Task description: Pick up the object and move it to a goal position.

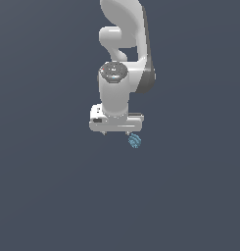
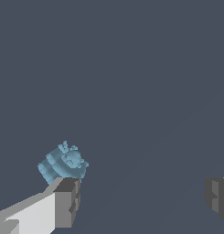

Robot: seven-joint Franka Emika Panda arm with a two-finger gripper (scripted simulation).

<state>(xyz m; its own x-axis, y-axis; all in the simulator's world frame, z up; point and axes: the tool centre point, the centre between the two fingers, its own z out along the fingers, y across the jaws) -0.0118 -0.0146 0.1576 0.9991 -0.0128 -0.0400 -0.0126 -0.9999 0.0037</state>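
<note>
A single white robot arm is seen at the upper centre of the exterior view, its gripper pointed down over a plain dark grey surface. One object, a small roundish light-blue lump with pale stripes, is seen just below the gripper's end on the exterior view's right. No clear long axis can be made out. In the wrist view, two grey fingertips are held wide apart, with the lump just beyond one tip, ungripped.
</note>
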